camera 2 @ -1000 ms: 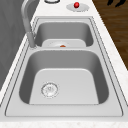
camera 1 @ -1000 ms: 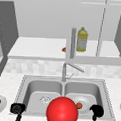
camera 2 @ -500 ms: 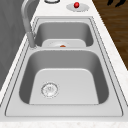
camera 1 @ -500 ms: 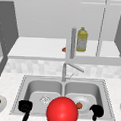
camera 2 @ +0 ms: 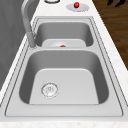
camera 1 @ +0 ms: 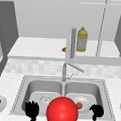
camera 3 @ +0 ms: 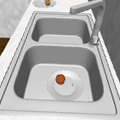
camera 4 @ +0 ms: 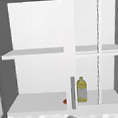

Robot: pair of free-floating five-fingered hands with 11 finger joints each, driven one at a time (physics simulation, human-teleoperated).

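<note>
**A:** So where are things at the sink (camera 1: 103, 86) right now?

**B:** Honestly, nothing's grabbed yet, I'd say. The left hand (camera 1: 32, 110) hangs at the front edge with its fingers spread straight up and holds nothing. The right hand (camera 1: 96, 111) is half open, its fingers loosely bent around nothing.

**A:** And the red ball (camera 1: 62, 111)?

**B:** It sits between the two hands, just beside the left one. They don't touch. It's big, smooth, plain bright red and perfectly round, so it'd probably be slippery to hold.

**A:** Anything else close by?

**B:** There's a plate (camera 3: 69, 91) in the right basin with a small orange-red thing (camera 3: 60, 79) on it, near the right hand.
</note>
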